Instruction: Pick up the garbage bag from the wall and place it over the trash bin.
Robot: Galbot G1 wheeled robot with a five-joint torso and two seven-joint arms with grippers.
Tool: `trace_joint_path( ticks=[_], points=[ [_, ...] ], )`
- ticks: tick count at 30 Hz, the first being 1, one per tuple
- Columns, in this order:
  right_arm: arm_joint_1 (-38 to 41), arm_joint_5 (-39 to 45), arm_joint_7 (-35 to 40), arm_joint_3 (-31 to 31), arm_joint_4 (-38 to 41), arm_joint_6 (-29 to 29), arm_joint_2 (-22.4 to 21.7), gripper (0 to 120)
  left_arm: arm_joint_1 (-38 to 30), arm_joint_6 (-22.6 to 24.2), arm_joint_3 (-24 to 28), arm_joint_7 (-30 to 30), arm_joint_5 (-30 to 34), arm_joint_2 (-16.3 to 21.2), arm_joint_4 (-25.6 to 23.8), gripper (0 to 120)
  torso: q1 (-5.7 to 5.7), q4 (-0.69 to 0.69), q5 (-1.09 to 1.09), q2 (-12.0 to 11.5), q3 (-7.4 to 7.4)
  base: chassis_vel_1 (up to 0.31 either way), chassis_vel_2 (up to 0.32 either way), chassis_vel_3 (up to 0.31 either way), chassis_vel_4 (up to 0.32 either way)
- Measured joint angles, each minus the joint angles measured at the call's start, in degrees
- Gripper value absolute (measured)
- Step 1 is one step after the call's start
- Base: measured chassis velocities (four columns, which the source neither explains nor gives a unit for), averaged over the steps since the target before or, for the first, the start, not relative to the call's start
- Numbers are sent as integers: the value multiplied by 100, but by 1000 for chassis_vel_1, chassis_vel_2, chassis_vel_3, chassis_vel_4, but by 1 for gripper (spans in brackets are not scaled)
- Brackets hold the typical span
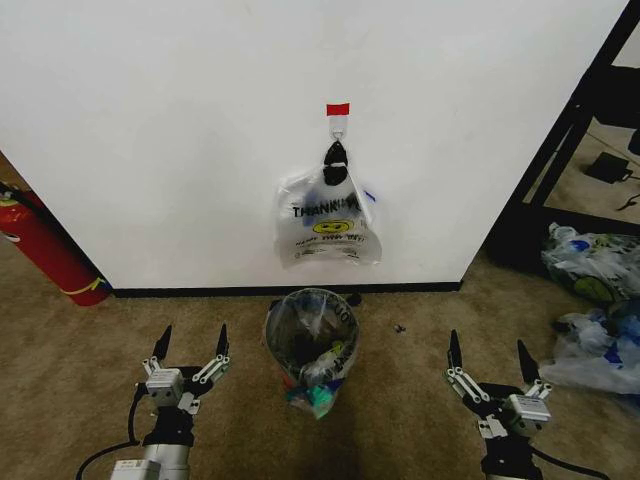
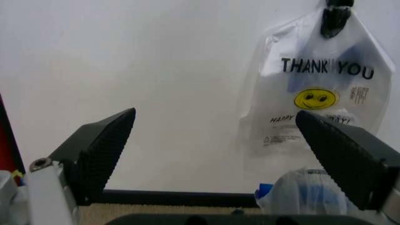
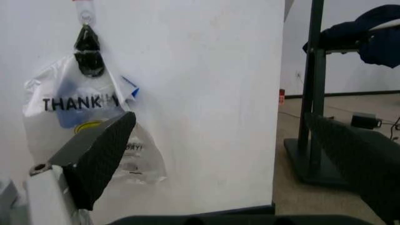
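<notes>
A plain white wall (image 1: 180, 130) with a black baseboard (image 1: 280, 290) stands ahead of me, rising from a tan carpet floor (image 1: 400, 400). To my right, past the wall's edge, is a dark metal frame (image 1: 560, 150) with a heap of clear plastic bags (image 1: 595, 300) lying on the carpet near it. At my far left a red fire extinguisher (image 1: 45, 250) leans against the wall.

The garbage bag (image 1: 328, 222) hangs flat against the wall from a small hook (image 1: 338, 128) topped with a strip of red tape (image 1: 338, 108). It is thin and see-through, with blue strokes, black "THANK YOU" lettering and a yellow smiley. A black clip holds its top at the hook.

Directly below the bag, just out from the baseboard, the trash bin (image 1: 311, 345) stands on the carpet. It is small, round and see-through, and holds crumpled plastic.

My left gripper (image 1: 190, 348) hovers well above the carpet to the left of the bin, well apart from it, with its fingers (image 1: 161, 345) spread wide and holding nothing. My right gripper (image 1: 490, 358) hovers to the right of the bin, also well apart, its fingers (image 1: 454, 352) likewise spread and empty. Both point toward the wall, and the bag hangs farther off between and above them.
</notes>
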State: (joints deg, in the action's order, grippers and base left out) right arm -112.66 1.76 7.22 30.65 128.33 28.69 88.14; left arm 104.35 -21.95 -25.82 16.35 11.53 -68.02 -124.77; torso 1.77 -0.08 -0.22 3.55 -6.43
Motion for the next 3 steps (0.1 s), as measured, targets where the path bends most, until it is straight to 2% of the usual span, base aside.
trace_joint_path(
  ticks=[3],
  points=[
    [0,-49,3,-20,13,7,14,100,33,-10,13,4,-7,-15,-31,100,0,0,0,0,0,0,0,0,0]
  ],
)
